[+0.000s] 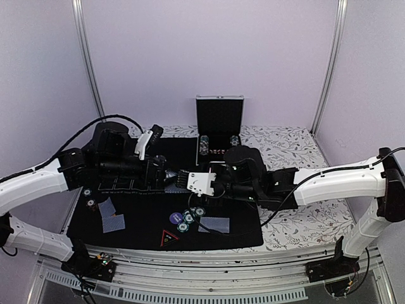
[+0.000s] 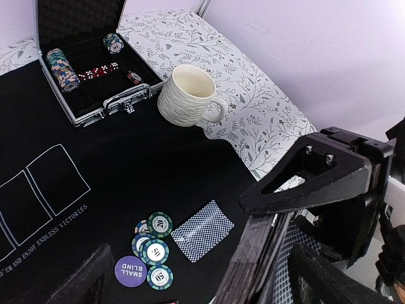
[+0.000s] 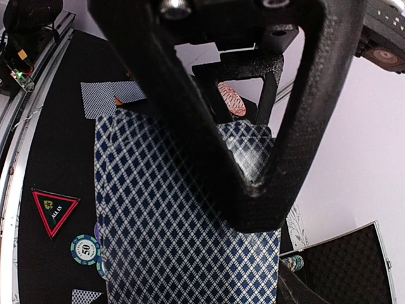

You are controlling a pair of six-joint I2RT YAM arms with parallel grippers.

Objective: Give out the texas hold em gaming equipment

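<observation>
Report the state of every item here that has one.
Case, open, lid raised.
Mug, upright, looks empty.
Left end effector, open, holding nothing.
Right end effector, closed on the held playing cards.
Loose cards, lying face down.

right hand [image 3: 256, 152] | clamps blue-backed cards [image 3: 171, 240] | below: green chip [image 3: 85, 248], triangle marker [image 3: 54, 209]

A cream mug [image 2: 186, 95] stands at the edge of the black mat [image 2: 126, 177], beside floral cloth [image 2: 253, 107]
</observation>
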